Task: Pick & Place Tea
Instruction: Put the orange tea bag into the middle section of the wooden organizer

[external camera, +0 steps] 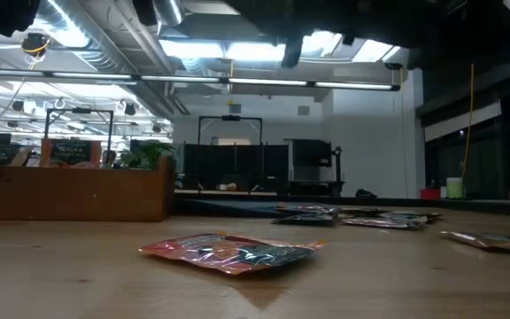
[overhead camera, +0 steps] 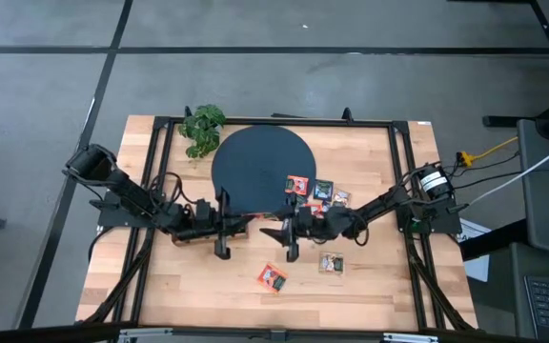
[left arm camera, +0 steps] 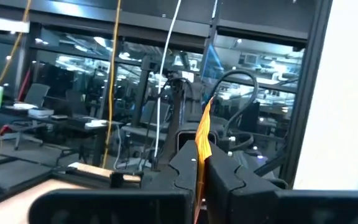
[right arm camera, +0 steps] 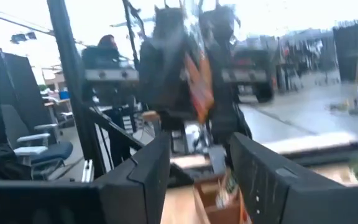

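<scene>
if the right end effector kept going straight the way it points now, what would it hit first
Most likely the left end effector, which faces it head-on, shut on an orange tea sachet held edge-on. The right end effector stands open with nothing between its fingers. The high view puts the two tips close together, though the exact gap is unclear.

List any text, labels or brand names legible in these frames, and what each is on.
None can be read.
Tea sachets on the table: printed labels, too small.
Nearest sachet in the low view: print blurred.
Wooden tray: cards standing in it carry print, too blurred to read.
</scene>
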You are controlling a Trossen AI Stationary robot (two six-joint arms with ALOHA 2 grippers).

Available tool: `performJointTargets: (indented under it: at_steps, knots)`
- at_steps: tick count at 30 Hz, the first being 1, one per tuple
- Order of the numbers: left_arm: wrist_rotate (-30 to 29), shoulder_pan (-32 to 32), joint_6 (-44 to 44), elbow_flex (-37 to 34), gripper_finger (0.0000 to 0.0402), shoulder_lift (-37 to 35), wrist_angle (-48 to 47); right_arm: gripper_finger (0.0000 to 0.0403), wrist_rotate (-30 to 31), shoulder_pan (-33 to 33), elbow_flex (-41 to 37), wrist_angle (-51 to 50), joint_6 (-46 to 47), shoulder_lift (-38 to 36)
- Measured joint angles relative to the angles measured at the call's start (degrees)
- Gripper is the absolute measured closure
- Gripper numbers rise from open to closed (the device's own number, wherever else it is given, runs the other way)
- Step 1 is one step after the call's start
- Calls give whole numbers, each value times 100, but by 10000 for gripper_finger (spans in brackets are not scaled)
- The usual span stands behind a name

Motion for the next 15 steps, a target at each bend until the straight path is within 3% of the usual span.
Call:
performJointTargets:
  at_steps: [9, 15]
  knots:
    - [319, 152, 3, 1, 394, 0, 2, 239, -193, -9, 341, 58, -587, 0]
    - [343, 162, 3, 0, 394, 0, 1, 314, -192, -9, 362, 47, -605, 0]
